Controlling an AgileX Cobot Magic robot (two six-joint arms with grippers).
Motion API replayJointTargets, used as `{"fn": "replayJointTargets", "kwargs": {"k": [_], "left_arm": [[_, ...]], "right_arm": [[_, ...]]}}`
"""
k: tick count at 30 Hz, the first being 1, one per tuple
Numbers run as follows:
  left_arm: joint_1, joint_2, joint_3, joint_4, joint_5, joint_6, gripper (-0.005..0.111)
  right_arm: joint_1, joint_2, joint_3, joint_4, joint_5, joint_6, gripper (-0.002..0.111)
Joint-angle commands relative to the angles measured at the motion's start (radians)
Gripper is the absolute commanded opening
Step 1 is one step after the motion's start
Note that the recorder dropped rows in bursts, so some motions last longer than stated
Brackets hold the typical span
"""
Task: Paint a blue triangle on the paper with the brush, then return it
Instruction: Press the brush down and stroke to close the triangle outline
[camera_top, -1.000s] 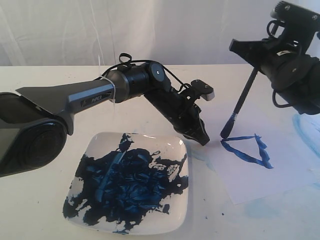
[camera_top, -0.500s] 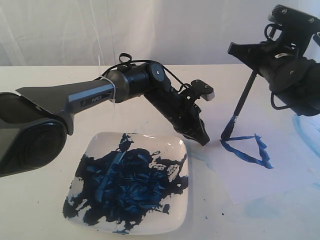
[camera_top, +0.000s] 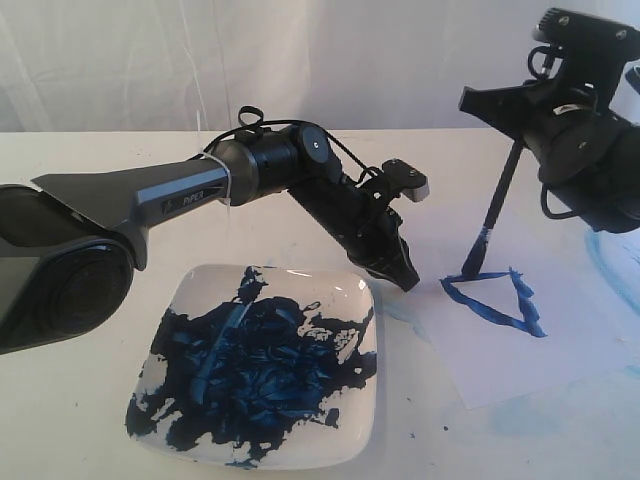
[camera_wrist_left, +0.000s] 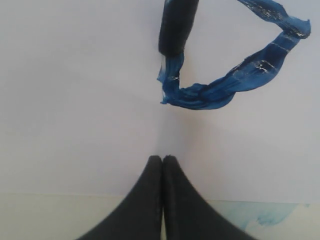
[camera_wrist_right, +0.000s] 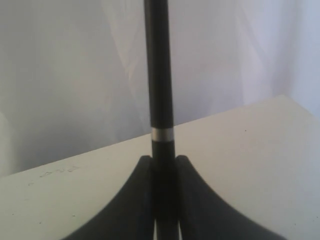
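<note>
My right gripper (camera_top: 517, 138) is shut on the upper handle of the black brush (camera_top: 497, 200), which hangs nearly upright. The brush's blue tip is at the blue triangle (camera_top: 488, 310), near its left corner on the white paper (camera_top: 520, 360). In the right wrist view the fingers (camera_wrist_right: 142, 190) clamp the brush (camera_wrist_right: 159, 75). My left gripper (camera_top: 408, 280) is shut and empty, its tips resting on the paper's left edge. The left wrist view shows that gripper (camera_wrist_left: 162, 159) on the paper (camera_wrist_left: 75, 100), with the brush (camera_wrist_left: 177, 25) and the triangle (camera_wrist_left: 235, 80) beyond.
A square white plate (camera_top: 362, 395) smeared with dark blue paint sits at the front left, beside the left arm. A pale blue curved smear (camera_top: 605, 255) marks the table at the far right. A white curtain hangs behind.
The brush tip has shifted a little to the right along the triangle's top stroke, and the right gripper has moved with it. The left arm has not moved.
</note>
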Motion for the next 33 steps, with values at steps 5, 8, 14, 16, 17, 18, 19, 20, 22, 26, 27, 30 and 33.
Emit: {"fn": "replayJointTargets", "kwargs": {"k": [5,8,14,16,17,18,19,20,22,26,27,30,33], "left_arm": [[-0.002,0.015,0.010,0.039,0.074,-0.004,0.000],[-0.002,0.015,0.010,0.035,0.072,-0.004,0.000],[-0.002,0.015,0.010,0.035,0.072,-0.004,0.000],[-0.002,0.015,0.010,0.035,0.072,-0.004,0.000],[-0.002,0.015,0.010,0.035,0.072,-0.004,0.000],[-0.002,0.015,0.010,0.035,0.072,-0.004,0.000],[-0.002,0.015,0.010,0.035,0.072,-0.004,0.000],[-0.002,0.015,0.010,0.035,0.072,-0.004,0.000],[-0.002,0.015,0.010,0.035,0.072,-0.004,0.000],[-0.002,0.015,0.010,0.035,0.072,-0.004,0.000],[-0.002,0.015,0.010,0.035,0.072,-0.004,0.000],[-0.002,0.015,0.010,0.035,0.072,-0.004,0.000],[-0.002,0.015,0.010,0.035,0.072,-0.004,0.000]], "right_arm": [[-0.001,-0.002,-0.002,0.011,-0.052,-0.080,0.000],[-0.001,-0.002,-0.002,0.013,-0.064,-0.087,0.000],[-0.001,-0.002,-0.002,0.076,-0.085,-0.151,0.000],[-0.001,-0.002,-0.002,0.097,-0.106,-0.185,0.000],[-0.001,-0.002,-0.002,0.097,-0.110,-0.196,0.000],[-0.001,-0.002,-0.002,0.097,-0.112,-0.207,0.000],[-0.001,-0.002,-0.002,0.097,-0.112,-0.217,0.000],[-0.001,-0.002,-0.002,0.097,-0.115,-0.219,0.000],[-0.001,-0.002,-0.002,0.097,-0.122,-0.219,0.000],[-0.001,-0.002,-0.002,0.097,-0.099,-0.182,0.000],[-0.001,-0.002,-0.002,0.097,-0.088,-0.156,0.000],[-0.001,0.002,-0.002,0.092,-0.074,-0.130,0.000],[-0.001,0.019,-0.002,0.090,-0.075,-0.130,0.000]]}}
